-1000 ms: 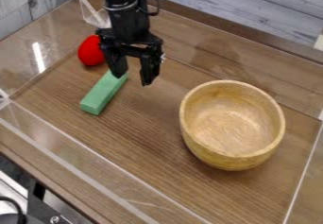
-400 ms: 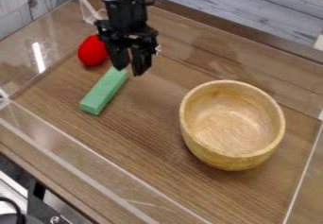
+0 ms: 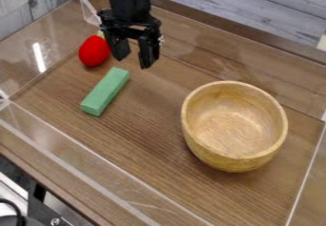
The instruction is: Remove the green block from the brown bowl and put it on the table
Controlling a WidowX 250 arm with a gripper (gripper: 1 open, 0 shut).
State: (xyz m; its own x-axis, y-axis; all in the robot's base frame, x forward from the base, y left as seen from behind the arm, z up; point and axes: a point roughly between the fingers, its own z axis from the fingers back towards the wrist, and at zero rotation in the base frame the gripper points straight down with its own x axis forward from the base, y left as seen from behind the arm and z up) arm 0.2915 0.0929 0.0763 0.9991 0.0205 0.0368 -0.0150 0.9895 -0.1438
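Here, the green block [image 3: 106,92] is laid flat on the brown wood-grain table [image 3: 166,173] — well apart from the brown bowl [image 3: 234,126], by which the other side of the tabletop is taken up. Nothing is seen held inside the bowl, and its pale grain is left in plain view. Between the block and the upper edge of the view, the gripper [image 3: 135,58] is held above the table, its jaws spread open, with nothing gripped between them. The red strawberry-shaped toy [image 3: 93,51] is placed beside the gripper, near the block's upper end — not touched by the block. At the lower left corner, some dark cables [image 3: 15,211] are partly shown.
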